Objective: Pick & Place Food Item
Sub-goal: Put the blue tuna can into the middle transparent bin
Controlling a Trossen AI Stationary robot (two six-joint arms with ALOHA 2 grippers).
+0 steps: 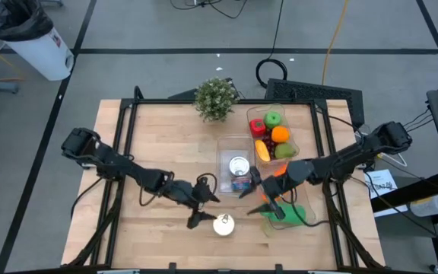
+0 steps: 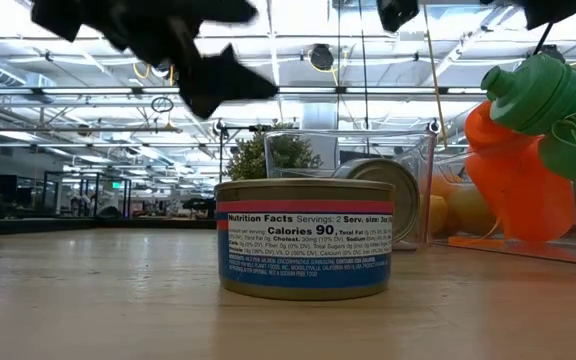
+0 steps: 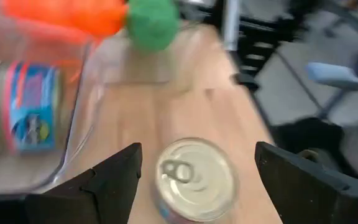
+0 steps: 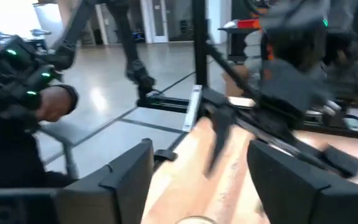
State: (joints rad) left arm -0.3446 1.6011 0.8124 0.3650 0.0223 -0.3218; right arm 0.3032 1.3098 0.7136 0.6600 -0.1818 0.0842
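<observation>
Can (image 1: 223,224) stands upright on the tabletop (image 1: 158,144) near its front edge, about midway along. Likely rigid, fairly heavy, slick metal; I'd grip across its round wall. Blue label, silver pull-tab lid. My left claw (image 1: 202,204) hovers over it, spread wide; my right claw (image 1: 263,192) is also open.

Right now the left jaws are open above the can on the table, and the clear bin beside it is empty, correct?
Not quite. The clear bin already holds another can, as the high view shows. The left gripper, jaws open, is indeed above the can on the table.
</observation>
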